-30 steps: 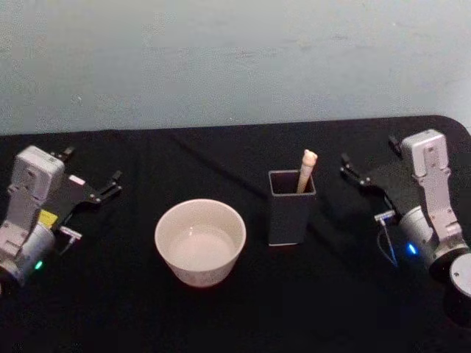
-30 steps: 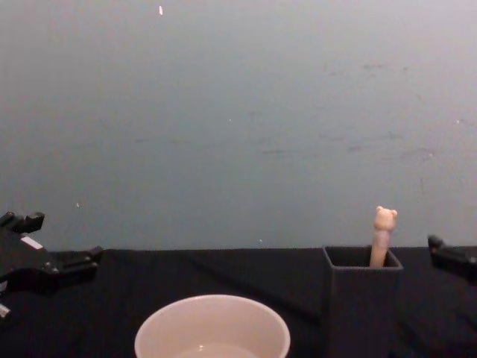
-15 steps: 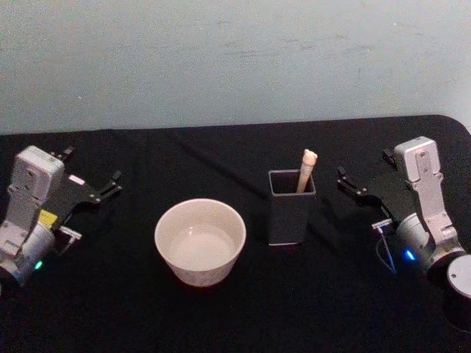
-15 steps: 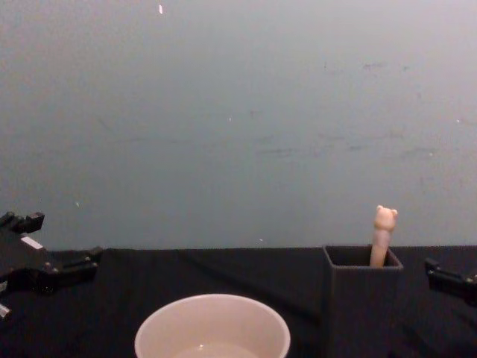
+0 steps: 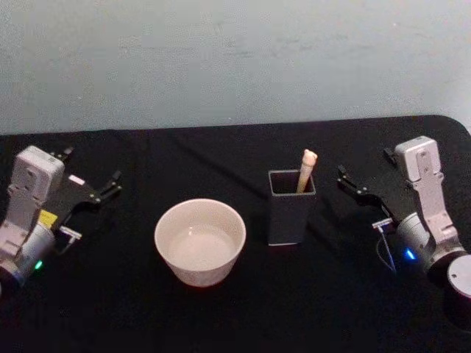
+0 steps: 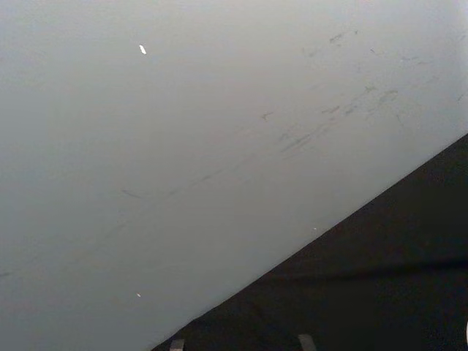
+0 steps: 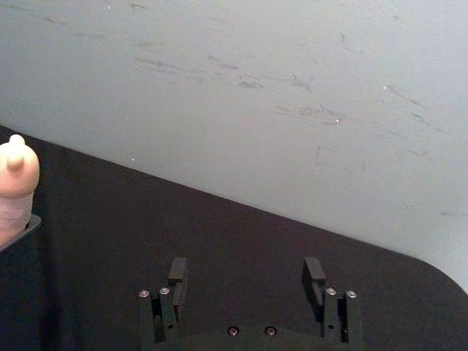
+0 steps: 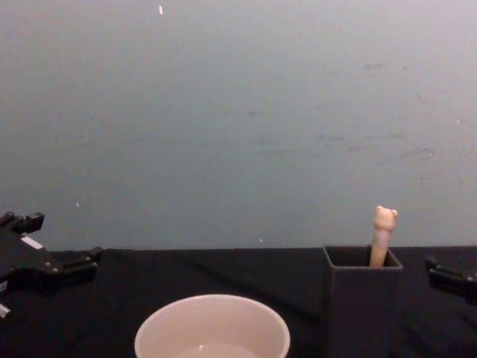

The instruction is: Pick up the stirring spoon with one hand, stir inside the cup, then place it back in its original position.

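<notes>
Since a second ago the right gripper (image 5: 360, 175) has edged lower, fingers apart. Between them lies bare black tablecloth (image 5: 221, 309). Leaning in the holder's back corner, the stirring spoon (image 5: 306, 170) shows its cream handle and bear head. Beside the holder stands the cup (image 5: 199, 241); far left, the left gripper (image 5: 90, 175) gapes open.

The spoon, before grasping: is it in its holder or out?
In: the spoon stands in the holder, bear-topped handle poking above the rim.
</notes>
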